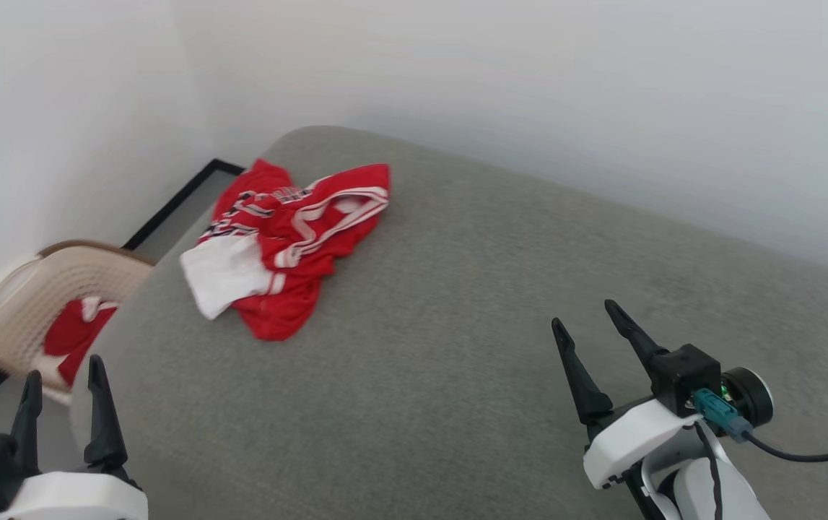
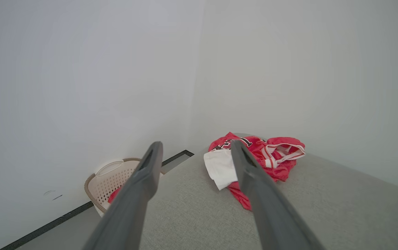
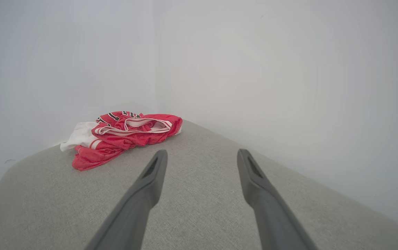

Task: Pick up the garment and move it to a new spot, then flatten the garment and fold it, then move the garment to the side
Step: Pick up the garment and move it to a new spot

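Left gripper (image 1: 65,368) hangs at the near left corner of the grey upholstered surface (image 1: 471,310), its two dark fingers (image 1: 101,412) spread apart with nothing between them; right gripper (image 1: 583,314) hovers over the near right part of that surface, likewise parted and empty; neither touches cloth. The garment (image 1: 284,238) lies in a crumpled heap at the far left corner, close to the left edge and just short of the rounded far edge, well apart from both grippers; red body bunched and folded over itself, one white sleeve (image 1: 222,278) spilling toward the left edge, striped trim of an opening turned up on top, black lettering only partly showing, number not readable in the folds. Beside the left edge, down on the floor (image 1: 175,217), a beige perforated basket (image 1: 20,310) holds another piece of red-and-white cloth (image 1: 74,336). Progress, as judged: nothing of the task looks done; garment not yet picked up, not flattened, not folded, not set aside; whether this corner is its starting spot cannot be told. Pick-up appears to be the step in hand, both wrist views looking toward the heap. Left to do: reach the far left corner, take hold of the cloth, carry it toward the middle of the surface, spread it flat, fold it, move it to the side.
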Motion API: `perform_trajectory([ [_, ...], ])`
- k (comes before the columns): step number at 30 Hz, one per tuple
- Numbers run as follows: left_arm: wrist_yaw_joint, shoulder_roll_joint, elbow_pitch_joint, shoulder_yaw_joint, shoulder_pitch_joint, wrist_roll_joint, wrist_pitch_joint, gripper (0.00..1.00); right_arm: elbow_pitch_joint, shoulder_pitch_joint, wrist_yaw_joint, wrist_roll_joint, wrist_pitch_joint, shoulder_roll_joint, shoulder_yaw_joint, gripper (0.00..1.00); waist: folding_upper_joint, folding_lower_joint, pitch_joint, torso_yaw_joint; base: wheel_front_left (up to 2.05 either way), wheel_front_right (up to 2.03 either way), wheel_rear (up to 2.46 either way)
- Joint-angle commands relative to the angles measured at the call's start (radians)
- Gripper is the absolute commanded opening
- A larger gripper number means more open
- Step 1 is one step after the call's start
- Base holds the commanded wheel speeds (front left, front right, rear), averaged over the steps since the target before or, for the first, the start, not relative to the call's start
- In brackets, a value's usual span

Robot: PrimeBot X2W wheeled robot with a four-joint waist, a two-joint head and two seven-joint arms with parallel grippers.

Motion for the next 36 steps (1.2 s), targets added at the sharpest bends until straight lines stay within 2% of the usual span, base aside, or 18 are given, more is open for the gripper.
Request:
perform_trajectory([
  [1, 0.005, -0.001, -0.006, 0.002, 0.014, -0.008, 0.003, 1.00, 0.004, -0.007, -0.001, 0.007, -0.005, 0.002, 0.002, 1.00, -0.0001, 0.0000, -0.001, 0.048, 0.00, 0.00, 0.00],
  [7, 0.009, -0.012, -0.022, 0.010, 0.016, -0.025, -0.007, 1.00, 0.006, -0.034, -0.001, 0.016, 0.003, -0.008, 0.010, 1.00, -0.0001, 0.0000, 0.028, 0.065, 0.00, 0.00, 0.00],
  [13, -0.012, -0.016, 0.011, -0.014, -0.065, -0.036, -0.012, 1.00, -0.010, -0.032, -0.001, 0.014, 0.014, -0.027, -0.040, 1.00, -0.0001, 0.0000, 0.059, 0.066, 0.00, 0.00, 0.00],
  [18, -0.041, 0.008, 0.086, -0.030, -0.191, -0.050, -0.013, 1.00, -0.050, -0.035, -0.001, -0.003, 0.037, -0.037, -0.067, 1.00, -0.0001, 0.0000, 0.109, 0.024, 0.00, 0.00, 0.00],
  [26, -0.082, 0.063, 0.269, -0.037, -0.407, -0.096, -0.012, 1.00, -0.121, -0.070, -0.001, -0.018, 0.080, -0.060, -0.073, 1.00, -0.0001, 0.0000, 0.210, -0.063, 0.00, 0.00, 0.00],
  [36, -0.110, 0.148, 0.616, -0.063, -0.711, -0.169, -0.002, 1.00, -0.237, -0.130, -0.001, -0.039, 0.144, -0.109, -0.082, 1.00, -0.0001, 0.0000, 0.388, -0.183, 0.00, 0.00, 0.00],
])
